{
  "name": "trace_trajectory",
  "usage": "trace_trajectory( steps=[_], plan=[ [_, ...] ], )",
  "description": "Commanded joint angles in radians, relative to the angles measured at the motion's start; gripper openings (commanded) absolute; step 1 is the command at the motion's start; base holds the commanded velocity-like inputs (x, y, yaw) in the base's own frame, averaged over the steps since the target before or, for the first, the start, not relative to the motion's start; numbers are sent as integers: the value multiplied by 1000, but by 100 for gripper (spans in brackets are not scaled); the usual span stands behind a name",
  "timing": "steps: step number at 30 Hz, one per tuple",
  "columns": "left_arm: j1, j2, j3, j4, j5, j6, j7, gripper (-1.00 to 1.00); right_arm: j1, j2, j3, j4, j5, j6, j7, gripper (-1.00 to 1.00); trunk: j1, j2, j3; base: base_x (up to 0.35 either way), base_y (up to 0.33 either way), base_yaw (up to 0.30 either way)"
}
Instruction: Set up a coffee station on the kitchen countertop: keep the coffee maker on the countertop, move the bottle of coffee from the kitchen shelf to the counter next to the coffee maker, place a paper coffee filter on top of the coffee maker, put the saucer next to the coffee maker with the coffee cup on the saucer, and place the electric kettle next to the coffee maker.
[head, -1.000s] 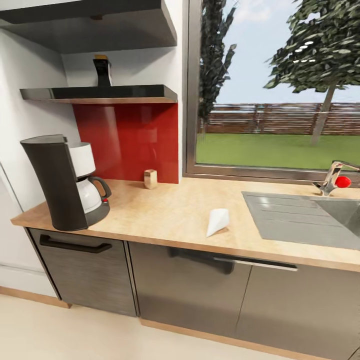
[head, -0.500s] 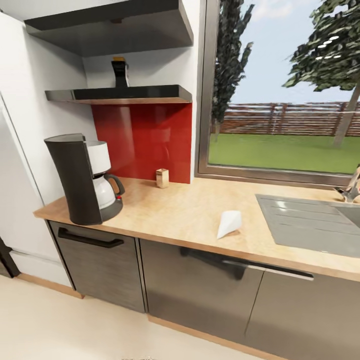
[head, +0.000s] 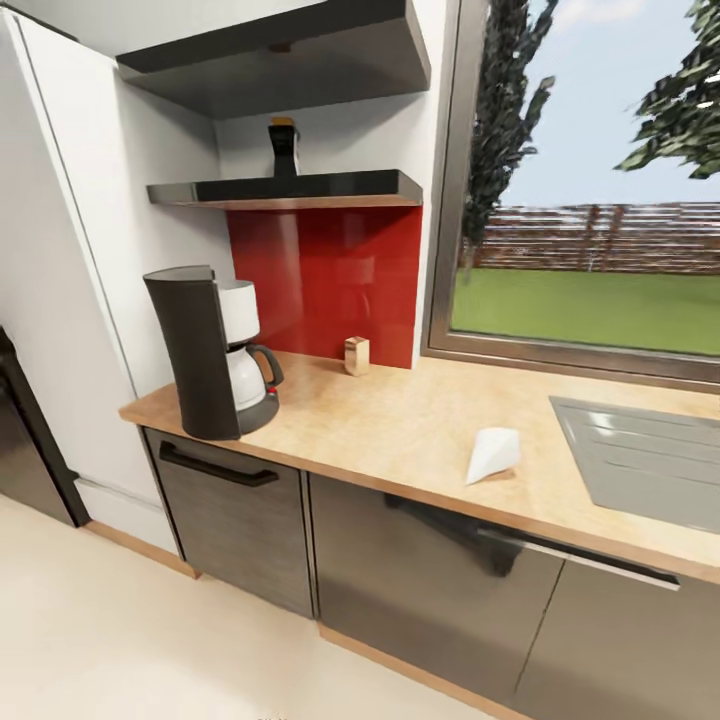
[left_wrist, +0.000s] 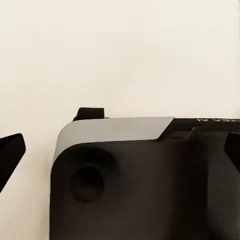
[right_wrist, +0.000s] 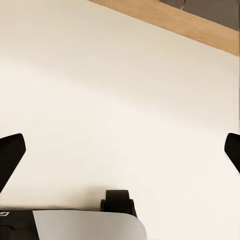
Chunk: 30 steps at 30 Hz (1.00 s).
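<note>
The coffee maker (head: 213, 356) stands at the left end of the wood-grain countertop (head: 400, 425). The paper coffee filter (head: 492, 454) lies on its side near the counter's front edge, right of the middle. The bottle of coffee (head: 284, 149) stands on the black kitchen shelf (head: 290, 189) above the red backsplash. My left gripper (left_wrist: 120, 155) is open over pale floor and the robot's base. My right gripper (right_wrist: 120, 155) is open too, with nothing between its fingers. The saucer, the coffee cup and the electric kettle are out of view.
A small wooden block (head: 356, 355) stands by the red backsplash. The grey sink drainer (head: 640, 455) lies at the counter's right. Dark grey cabinets (head: 236, 515) sit below, a white tall unit (head: 70, 280) at left, a window (head: 590, 200) behind.
The whole head view has shifted: the counter and its things sit further right in the picture, and the tap has left the frame. The things themselves have not moved.
</note>
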Motion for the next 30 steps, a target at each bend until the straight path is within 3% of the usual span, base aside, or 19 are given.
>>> trace_trajectory(
  steps=[1, 30],
  plan=[
    [0, 0, 2, -2, 0, -1, 1, 100, -1, 0, 0, 1, 1, -3, 0, 100, 0, 0, -1, 0, -219, 80],
    [0, -2, 2, 0, 0, -1, 1, 100, 1, -2, 0, 2, 1, -3, 1, 100, 0, 0, -1, 0, -296, 12]
  ],
)
